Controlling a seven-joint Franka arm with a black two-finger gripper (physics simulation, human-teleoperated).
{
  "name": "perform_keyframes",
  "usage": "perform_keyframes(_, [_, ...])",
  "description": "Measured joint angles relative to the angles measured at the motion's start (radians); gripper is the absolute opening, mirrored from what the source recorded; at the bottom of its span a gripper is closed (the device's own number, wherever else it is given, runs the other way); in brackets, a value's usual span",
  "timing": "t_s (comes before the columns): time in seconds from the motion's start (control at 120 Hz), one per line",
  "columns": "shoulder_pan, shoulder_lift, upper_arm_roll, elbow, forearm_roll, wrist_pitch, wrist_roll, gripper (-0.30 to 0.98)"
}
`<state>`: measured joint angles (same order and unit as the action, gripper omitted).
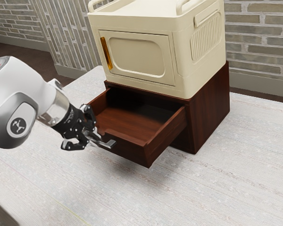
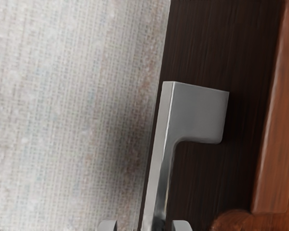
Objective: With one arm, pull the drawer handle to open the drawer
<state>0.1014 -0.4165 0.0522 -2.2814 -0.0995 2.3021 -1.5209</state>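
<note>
In the exterior view, my gripper [image 1: 88, 134] is at the drawer's front, by the silver handle [image 1: 106, 142], with its fingers apart. The dark red-brown drawer [image 1: 131, 145] stands pulled well out of its cabinet [image 1: 210, 109], and its inside shows. In the wrist view, the gripper [image 2: 144, 225] has one fingertip on each side of the handle's bar, with gaps between them. The metal handle [image 2: 197, 113] runs from its bent end mount down between the tips, against the dark drawer front [image 2: 197, 185].
A cream box-like cabinet [image 1: 141, 54] with a door and an amber handle [image 1: 106, 53] sits on top of the wooden cabinet. The pale textured table [image 1: 217, 188] extends around them. Brick walls rise behind.
</note>
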Motion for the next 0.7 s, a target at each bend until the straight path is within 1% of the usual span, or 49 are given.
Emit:
perform_keyframes(0.192, [0.000,-0.058,-0.001,0.004,0.000,-0.026,0.000,0.13])
perform_keyframes(0.233, [0.000,-0.066,-0.003,0.026,0.000,-0.051,0.000,0.16])
perform_keyframes(0.275, [0.000,-0.059,-0.004,0.073,0.000,-0.091,0.000,0.22])
perform_keyframes(0.383, [-0.002,0.027,-0.004,0.231,0.004,-0.228,0.001,0.41])
perform_keyframes(0.517, [-0.004,0.215,-0.005,0.529,0.008,-0.441,0.000,0.54])
perform_keyframes(0.6, [-0.001,0.272,-0.005,0.604,0.010,-0.540,0.001,0.58])
perform_keyframes(0.7, [0.000,0.299,-0.004,0.637,0.011,-0.615,0.001,0.62])
